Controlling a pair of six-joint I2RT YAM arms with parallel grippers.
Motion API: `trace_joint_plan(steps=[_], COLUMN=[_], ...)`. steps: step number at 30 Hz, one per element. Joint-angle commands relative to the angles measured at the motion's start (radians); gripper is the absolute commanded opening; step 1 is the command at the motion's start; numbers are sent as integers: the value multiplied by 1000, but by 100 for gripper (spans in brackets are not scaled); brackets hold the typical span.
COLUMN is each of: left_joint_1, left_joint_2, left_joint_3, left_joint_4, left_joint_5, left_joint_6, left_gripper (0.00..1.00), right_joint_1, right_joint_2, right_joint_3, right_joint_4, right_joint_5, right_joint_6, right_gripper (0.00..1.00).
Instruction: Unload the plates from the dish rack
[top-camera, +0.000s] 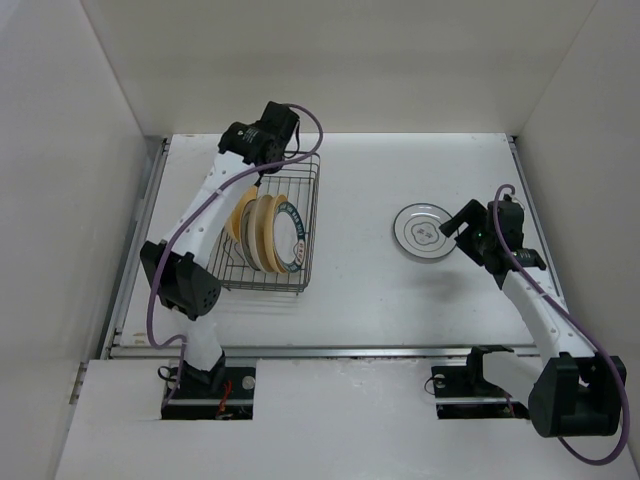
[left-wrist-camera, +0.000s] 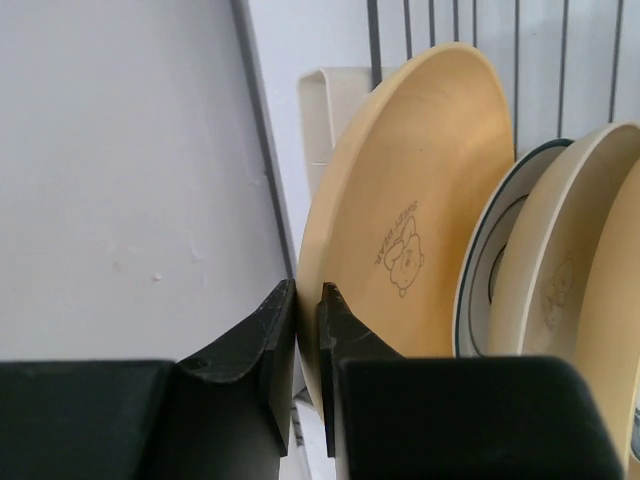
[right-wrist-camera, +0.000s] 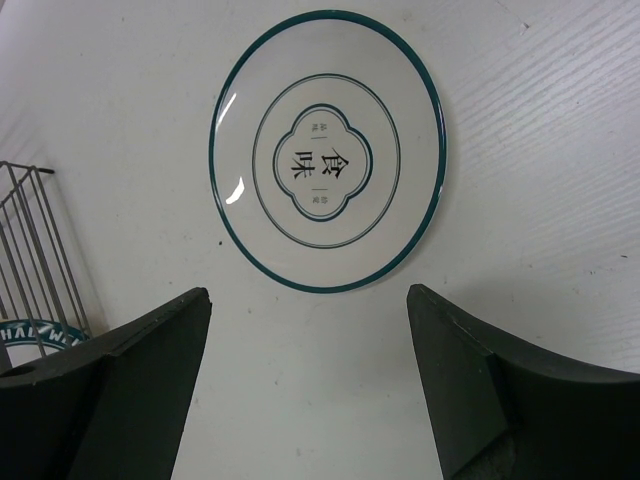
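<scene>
Left gripper (left-wrist-camera: 306, 350) pinches the yellow plate (left-wrist-camera: 400, 230) by its rim at frame bottom; probably stiff, slick, chippable. Right gripper (right-wrist-camera: 308, 380) hangs open.

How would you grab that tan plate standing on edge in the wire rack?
By its thin rim, one finger on each face, coming from above. The tan plate stands on edge, so only the rim sticks out; the left pincer pinches it so.
</scene>
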Motion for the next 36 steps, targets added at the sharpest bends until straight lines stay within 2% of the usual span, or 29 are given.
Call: trace_joint_plan(steps=[1, 4, 6, 9, 10, 13, 17, 21, 23, 25, 26, 31, 33, 36], left_joint_1=[-30, -30, -48, -57, -57, -57, -57, -57, -42, -19, -19, -19, -19, -19], left_joint_2=[-41, -50, -62, -87, -87, -98, -98, -128, -162, -162, -153, -93, -79, -79], left_joint_3=[45, 65, 65, 78, 96, 180, 260, 295, 279, 269, 269, 210, 138, 53], left_joint_4=[32, 99, 162, 335, 416, 500, 430, 341, 319, 253, 230, 97, 87, 98], left_joint_5=[-86, -153, -248, -333, -333, -327, -237, -22, 185, 390, 543, 845, 970, 1056], left_joint_6=[14, 71, 128, 270, 301, 363, 271, 85, -20, -62, -74, -107, -107, -117], left_gripper=[0, 0, 0, 0, 0, 0, 0, 0, 0, 0, 0, 0, 0, 0], right_joint_1=[-6, -6, -6, -6, -6, 4, 22, 48, 65, 99, 108, 184, 211, 264], right_joint_2=[-29, -41, -50, -84, -93, -130, -142, -142, -142, -142, -130, -69, -37, 0], right_joint_3=[-5, 4, 4, 4, -8, -17, -28, -28, -19, -7, -7, 12, 21, 21], right_joint_4=[21, 11, 11, 56, 68, 137, 221, 292, 329, 355, 369, 474, 484, 528], right_joint_5=[14, 14, 1, -44, -80, -192, -318, -401, -420, -450, -463, -556, -556, -541], right_joint_6=[-14, -23, -42, -68, -68, -94, -94, -94, -94, -94, -83, -29, -19, -10], right_gripper=[85, 85, 85, 85, 85, 85, 85, 85, 85, 85, 85, 85, 85, 85])
